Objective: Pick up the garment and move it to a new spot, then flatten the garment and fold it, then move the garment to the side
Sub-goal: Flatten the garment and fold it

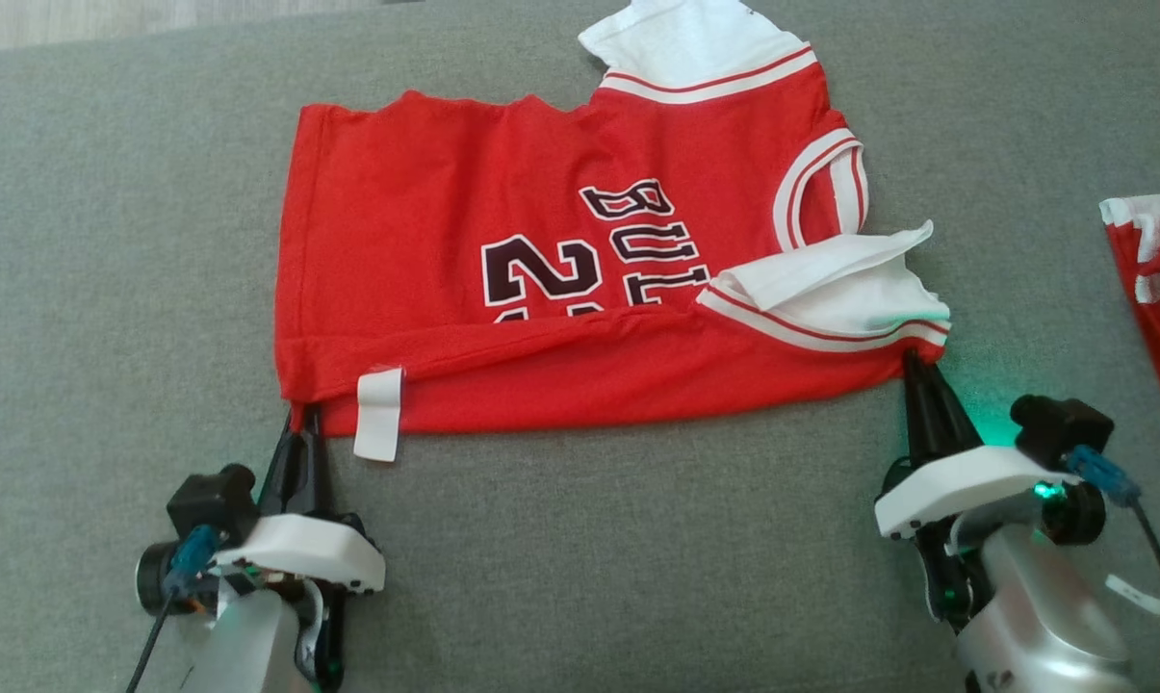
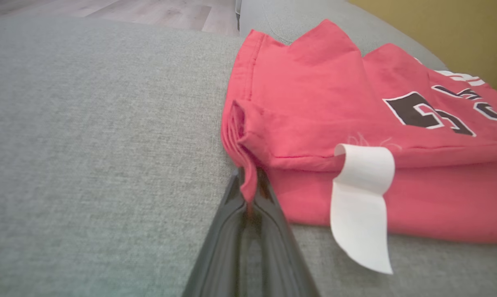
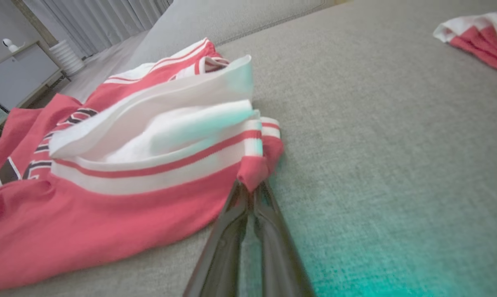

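Left hand [image 1: 302,416] is closed on the near hem corner of the red jersey [image 1: 502,241]; the right hand [image 1: 916,366] pinches its near shoulder corner. The jersey lies partly folded on the grey surface [image 1: 637,558], a white tag [image 1: 379,414] hanging at its near edge. Farther back, black white-edged print reads "BUL" beside a "2".

The red jersey [image 1: 502,192] is soft, matt knit cloth with a smooth white fabric label [image 1: 379,414], the sofa upholstery [image 1: 108,241] is coarse-woven matt grey cloth, and the left tool [image 2: 251,178] and right tool [image 3: 251,186] are glossy dark plastic.
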`<state>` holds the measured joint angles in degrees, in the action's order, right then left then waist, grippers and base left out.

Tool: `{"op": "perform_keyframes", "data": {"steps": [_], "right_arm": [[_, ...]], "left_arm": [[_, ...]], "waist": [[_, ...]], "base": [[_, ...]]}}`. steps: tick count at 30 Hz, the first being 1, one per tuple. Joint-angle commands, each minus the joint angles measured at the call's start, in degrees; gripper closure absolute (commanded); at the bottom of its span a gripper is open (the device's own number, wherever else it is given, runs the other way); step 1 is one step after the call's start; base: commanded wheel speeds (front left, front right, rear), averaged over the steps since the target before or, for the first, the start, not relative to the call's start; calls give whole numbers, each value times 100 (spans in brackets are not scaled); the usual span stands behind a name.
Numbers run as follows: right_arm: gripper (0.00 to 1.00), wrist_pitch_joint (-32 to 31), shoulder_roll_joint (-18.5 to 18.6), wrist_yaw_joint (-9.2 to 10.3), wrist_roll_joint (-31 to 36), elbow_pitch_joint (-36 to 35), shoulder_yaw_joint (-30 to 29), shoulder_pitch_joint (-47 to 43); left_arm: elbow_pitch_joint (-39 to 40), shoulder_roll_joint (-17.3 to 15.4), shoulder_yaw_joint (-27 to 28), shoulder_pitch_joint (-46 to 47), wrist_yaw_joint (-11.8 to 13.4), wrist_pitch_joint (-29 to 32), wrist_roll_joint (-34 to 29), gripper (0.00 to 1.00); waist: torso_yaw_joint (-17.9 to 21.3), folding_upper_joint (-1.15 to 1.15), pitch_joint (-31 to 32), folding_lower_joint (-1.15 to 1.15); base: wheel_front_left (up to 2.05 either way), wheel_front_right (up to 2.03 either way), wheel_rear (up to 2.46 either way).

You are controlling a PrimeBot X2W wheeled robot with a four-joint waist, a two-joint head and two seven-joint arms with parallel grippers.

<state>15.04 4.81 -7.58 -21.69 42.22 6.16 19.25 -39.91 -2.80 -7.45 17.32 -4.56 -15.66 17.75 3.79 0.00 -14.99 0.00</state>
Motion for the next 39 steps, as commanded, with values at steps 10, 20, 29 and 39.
{"op": "perform_keyframes", "data": {"steps": [10, 20, 29, 39], "right_arm": [[100, -4, 280, 9, -482, -772, 211, 381], [100, -70, 625, 9, -1124, -319, 694, 260], [32, -150, 922, 9, -1597, -221, 1082, -1027], [0, -89, 1155, 9, -1312, -746, 986, -195]], "left_arm": [[845, -15, 510, 266, -118, 66, -211, 100], [366, -20, 963, -80, -126, 66, -309, 100], [52, -10, 457, -1255, -8, 66, 314, 62], [926, -235, 488, -148, 73, 66, -323, 0]], "waist": [[-12, 0, 598, 0], [19, 0, 1406, 0], [-29, 0, 1339, 0], [-159, 0, 649, 0]], "base": [[0, 0, 0], [0, 0, 0], [0, 0, 0], [0, 0, 0]]}}
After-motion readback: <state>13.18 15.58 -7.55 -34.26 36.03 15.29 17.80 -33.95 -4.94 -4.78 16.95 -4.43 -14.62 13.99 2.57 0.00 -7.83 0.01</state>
